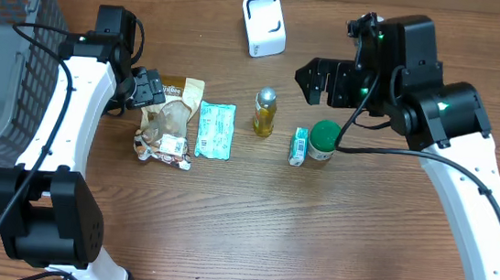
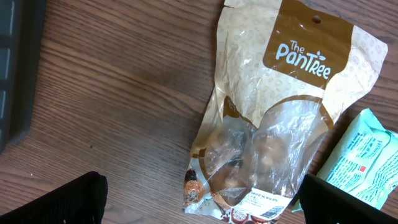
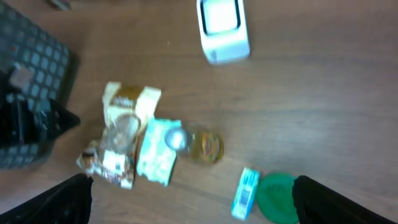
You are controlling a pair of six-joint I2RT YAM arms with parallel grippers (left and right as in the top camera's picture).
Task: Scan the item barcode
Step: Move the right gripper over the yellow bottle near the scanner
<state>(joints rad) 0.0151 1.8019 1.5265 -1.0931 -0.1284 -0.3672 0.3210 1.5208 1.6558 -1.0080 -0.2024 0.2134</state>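
A brown wood-grain tabletop (image 1: 251, 223) fills the view under even light; a grey mesh basket (image 1: 2, 43) stands at its left edge.

A row lies across the table (image 1: 315, 229), left to right: bag (image 1: 171, 114), pack (image 1: 215, 130), bottle (image 1: 265, 112), box (image 1: 298, 146), jar (image 1: 324, 140), the box just beside the jar. Behind the row, apart, sits the scanner (image 1: 264, 25). The basket (image 1: 0, 61) stands far left.
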